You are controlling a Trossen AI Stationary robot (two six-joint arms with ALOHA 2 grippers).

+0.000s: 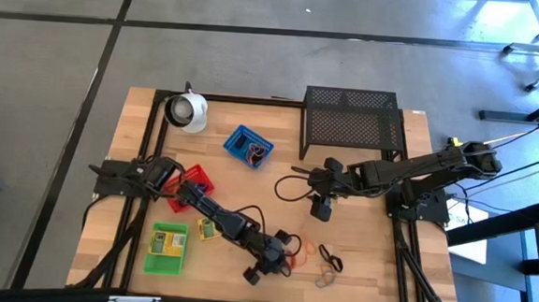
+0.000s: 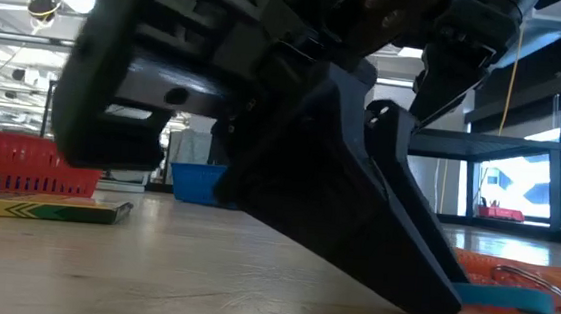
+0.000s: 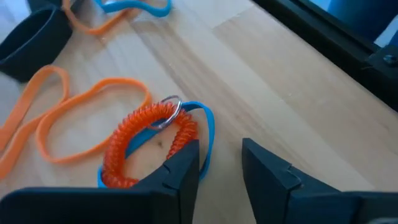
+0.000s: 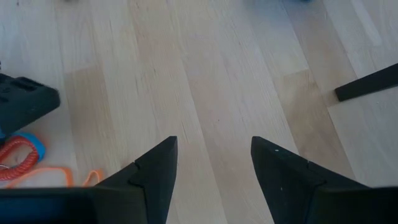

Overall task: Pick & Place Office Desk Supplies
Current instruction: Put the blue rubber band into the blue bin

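My left gripper (image 1: pixel 268 259) (image 3: pixel 221 149) is open and low over the near middle of the table. One finger stands at an orange coiled loop (image 3: pixel 152 140) with a metal ring, which lies on a blue loop (image 3: pixel 208 121). Flat orange loops (image 3: pixel 68 118) and a black loop (image 3: pixel 31 37) lie beyond on the wood. My right gripper (image 1: pixel 320 208) (image 4: pixel 214 146) is open above bare wood at mid-table. The red tray (image 1: pixel 191 182), blue tray (image 1: pixel 248 145) and green tray (image 1: pixel 168 250) stand on the left half. One yellow-green box (image 1: pixel 207 229) lies beside the green tray, another (image 1: pixel 159 243) inside it. My left gripper comes slanting down from the table's left. One fingertip (image 3: pixel 186 155) stands right at the blue loop's edge (image 3: pixel 205 158) beside the orange coil. I cannot tell whether it touches the loop. The loops lie flat on the table.
A large black wire-mesh rack (image 1: pixel 351 119) stands at the far edge, a white round object (image 1: pixel 187 111) at the far left. More loops (image 1: pixel 328 267) lie toward the near right. Bare wood (image 1: pixel 358 231) shows below the right arm.
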